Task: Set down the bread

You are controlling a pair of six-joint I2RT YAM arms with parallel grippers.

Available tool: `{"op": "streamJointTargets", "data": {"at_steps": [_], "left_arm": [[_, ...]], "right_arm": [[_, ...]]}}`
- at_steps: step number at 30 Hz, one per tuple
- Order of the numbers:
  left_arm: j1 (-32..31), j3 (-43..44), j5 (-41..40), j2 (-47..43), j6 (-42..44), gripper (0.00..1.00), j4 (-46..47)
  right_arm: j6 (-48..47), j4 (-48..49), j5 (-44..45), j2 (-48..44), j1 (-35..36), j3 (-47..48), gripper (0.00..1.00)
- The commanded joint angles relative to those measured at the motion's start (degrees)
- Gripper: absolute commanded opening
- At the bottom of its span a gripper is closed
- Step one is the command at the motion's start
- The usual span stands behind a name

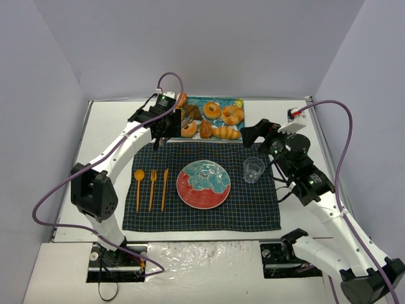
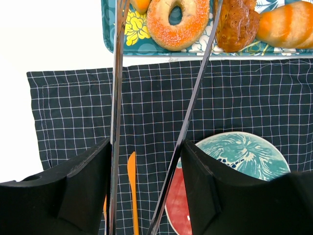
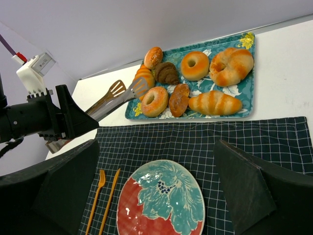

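The bread is a small golden-orange ring with a paler inner rim. It lies at the near left of the teal flowered tray and also shows in the top view and the right wrist view. My left gripper is shut on metal tongs. The tongs' two arms are spread and run past either side of the bread. I cannot tell whether they touch it. My right gripper is open and empty above the dark checked mat.
The tray also holds a browner ring, a large twisted ring and several rolls. A red and teal plate lies mid-mat. Orange cutlery lies to its left and a clear cup to its right.
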Motion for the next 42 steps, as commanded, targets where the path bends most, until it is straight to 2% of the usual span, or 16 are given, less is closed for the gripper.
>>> {"op": "streamJointTargets", "data": {"at_steps": [1, 42], "left_arm": [[-0.7, 2.6, -1.4, -1.3, -0.1, 0.51, 2.4], [-2.5, 3.0, -3.0, 4.8, 0.0, 0.51, 0.9]], "right_arm": [[0.1, 3.4, 1.6, -0.8, 0.4, 0.1, 1.0], [0.1, 3.1, 2.8, -1.5, 0.4, -0.8, 1.0]]}}
